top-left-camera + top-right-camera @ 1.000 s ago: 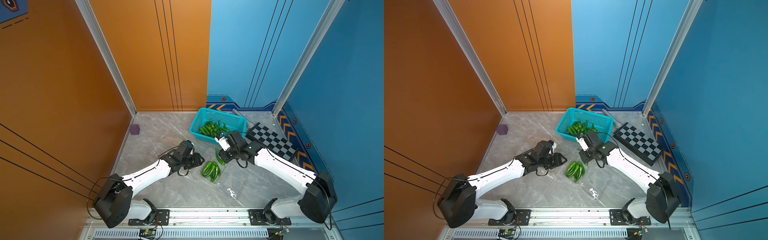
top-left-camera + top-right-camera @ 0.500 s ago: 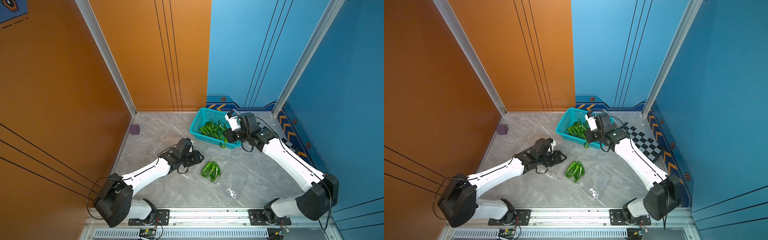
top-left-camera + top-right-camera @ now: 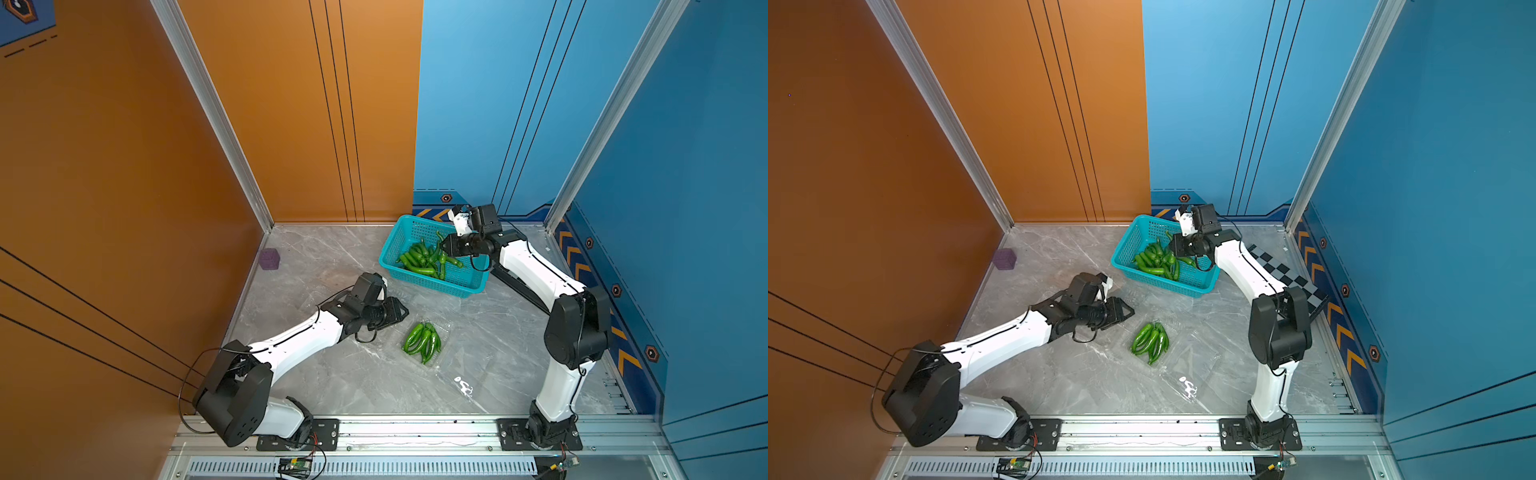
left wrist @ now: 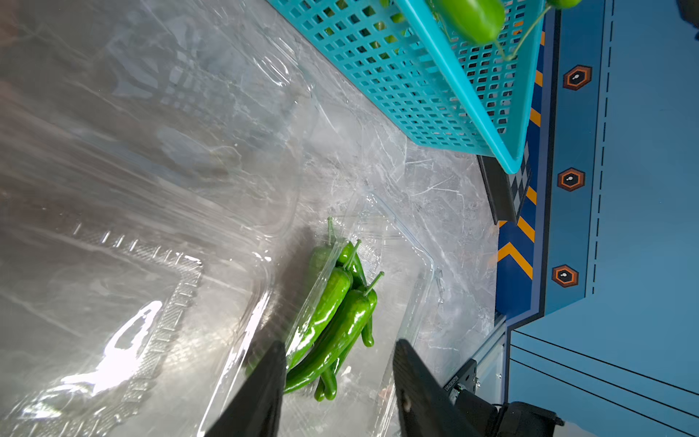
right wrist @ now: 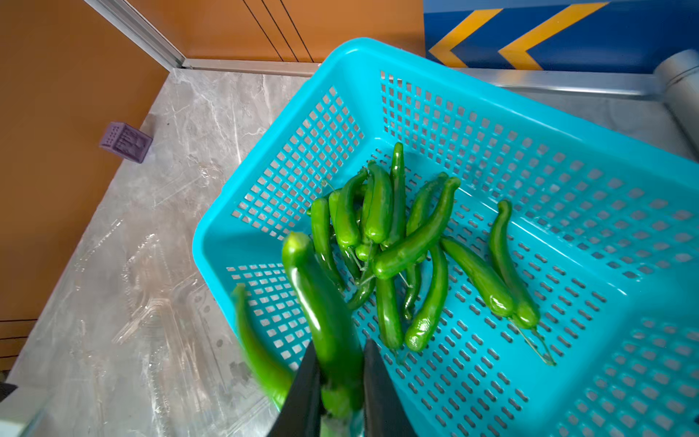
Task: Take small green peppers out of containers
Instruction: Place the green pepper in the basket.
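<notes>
Black fingers (image 5: 302, 393) on the right gripper (image 5: 340, 397) are pinching one green pepper (image 5: 325, 302) over the teal basket (image 5: 416, 68), 12 o'clock on the table (image 3: 332, 382). I'd go lower before letting go so it lands on the pile (image 5: 389, 227), not the rim. Left gripper (image 4: 336, 386) is spread and empty at 10 o'clock of the clear tray (image 4: 427, 265), which has a handful of peppers (image 4: 340, 314) left to pull out.

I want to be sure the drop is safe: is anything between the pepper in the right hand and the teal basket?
Nothing visible stands in the way. The right hand holds the pepper over the open-topped teal basket; only other peppers lie inside it.
</notes>
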Controlling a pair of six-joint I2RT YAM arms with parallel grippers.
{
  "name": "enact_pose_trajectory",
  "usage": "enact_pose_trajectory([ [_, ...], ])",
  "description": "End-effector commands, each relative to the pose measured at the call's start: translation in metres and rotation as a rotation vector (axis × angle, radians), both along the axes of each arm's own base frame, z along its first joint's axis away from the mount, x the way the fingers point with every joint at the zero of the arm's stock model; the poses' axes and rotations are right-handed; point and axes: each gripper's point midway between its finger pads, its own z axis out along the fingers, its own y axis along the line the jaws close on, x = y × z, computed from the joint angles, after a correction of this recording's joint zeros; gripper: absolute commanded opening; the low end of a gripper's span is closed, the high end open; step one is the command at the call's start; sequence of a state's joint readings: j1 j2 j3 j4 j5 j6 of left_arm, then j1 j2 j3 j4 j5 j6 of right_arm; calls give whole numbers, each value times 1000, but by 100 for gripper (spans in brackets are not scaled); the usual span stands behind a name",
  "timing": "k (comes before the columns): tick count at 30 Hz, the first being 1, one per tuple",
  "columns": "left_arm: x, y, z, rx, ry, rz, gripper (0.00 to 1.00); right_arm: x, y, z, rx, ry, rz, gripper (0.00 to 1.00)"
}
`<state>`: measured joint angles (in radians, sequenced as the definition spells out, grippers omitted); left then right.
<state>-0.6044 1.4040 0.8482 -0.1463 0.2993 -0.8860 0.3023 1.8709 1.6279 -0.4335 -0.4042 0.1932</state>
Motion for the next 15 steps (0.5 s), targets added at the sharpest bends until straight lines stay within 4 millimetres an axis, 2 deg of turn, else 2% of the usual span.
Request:
enact_pose_trajectory([
  [1, 9, -2, 7, -20, -17, -2, 49, -4, 17, 54, 129, -78, 59, 14],
  [7, 9, -5, 6, -31, -11, -12, 49, -6, 5, 63, 151, -89, 23, 14],
  [15, 9, -4, 10, -34, -21, -14, 49, 9, -5, 45, 120, -81, -21, 14],
])
